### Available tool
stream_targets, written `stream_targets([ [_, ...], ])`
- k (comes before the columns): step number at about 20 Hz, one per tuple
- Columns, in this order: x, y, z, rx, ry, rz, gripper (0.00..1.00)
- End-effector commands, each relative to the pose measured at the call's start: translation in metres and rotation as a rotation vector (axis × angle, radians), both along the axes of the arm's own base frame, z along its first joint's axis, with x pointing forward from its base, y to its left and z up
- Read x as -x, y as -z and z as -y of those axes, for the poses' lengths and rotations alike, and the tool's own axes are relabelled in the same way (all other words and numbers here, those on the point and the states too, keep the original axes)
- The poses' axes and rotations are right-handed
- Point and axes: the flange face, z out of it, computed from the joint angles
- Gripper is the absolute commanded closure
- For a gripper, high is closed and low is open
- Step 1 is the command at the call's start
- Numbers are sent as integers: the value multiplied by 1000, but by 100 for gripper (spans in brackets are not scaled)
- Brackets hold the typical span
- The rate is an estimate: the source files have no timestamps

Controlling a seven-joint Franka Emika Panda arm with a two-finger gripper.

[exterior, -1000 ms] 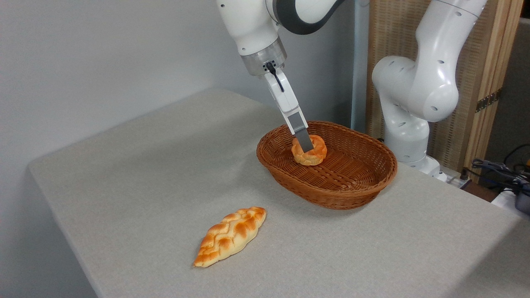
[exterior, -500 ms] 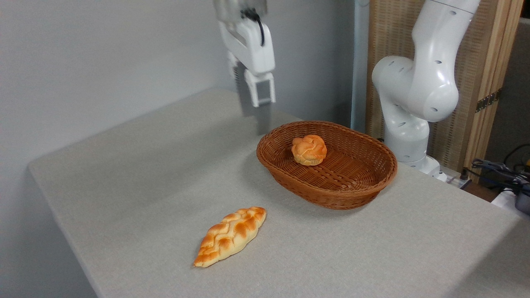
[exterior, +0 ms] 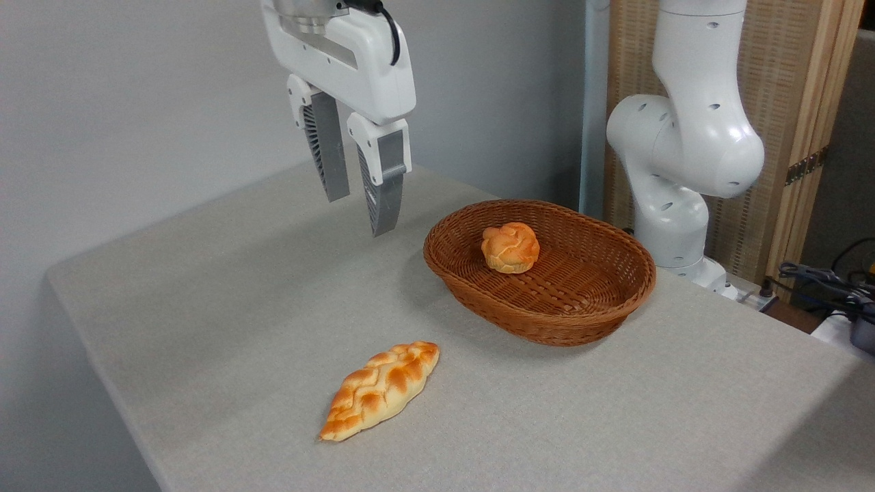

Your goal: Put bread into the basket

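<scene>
One bread in basket; gripper top cut off.

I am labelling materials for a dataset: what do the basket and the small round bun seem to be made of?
The basket: brown woven wicker or rattan, with visible interlaced strands and a slight sheen. The bun: looks like baked bread with a glossy orange-golden knotted crust, though the even shine could mean a plastic or foam replica; the picture cannot settle it.

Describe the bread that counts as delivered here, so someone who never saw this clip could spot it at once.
Start at the oval brown woven wicker basket on the right half of the grey table. Inside it, near the far-left wall, sits the small round knotted orange-golden bun. Unlike the long braided loaf with pointed ends lying flat on the table in front, it is compact and ball-shaped.
</scene>
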Motion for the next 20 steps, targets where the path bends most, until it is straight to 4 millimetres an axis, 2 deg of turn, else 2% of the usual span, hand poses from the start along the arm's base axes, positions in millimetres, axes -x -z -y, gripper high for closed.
stream_targets([
  [1, -9, -1, 0, 6, -53, -21, 0],
  [7, -14, 8, 16, -37, -23, -1, 0],
  [15, -10, 18, 16, -71, -7, -23, 0],
  [20, -9, 18, 16, -71, 3, -21, 0],
])
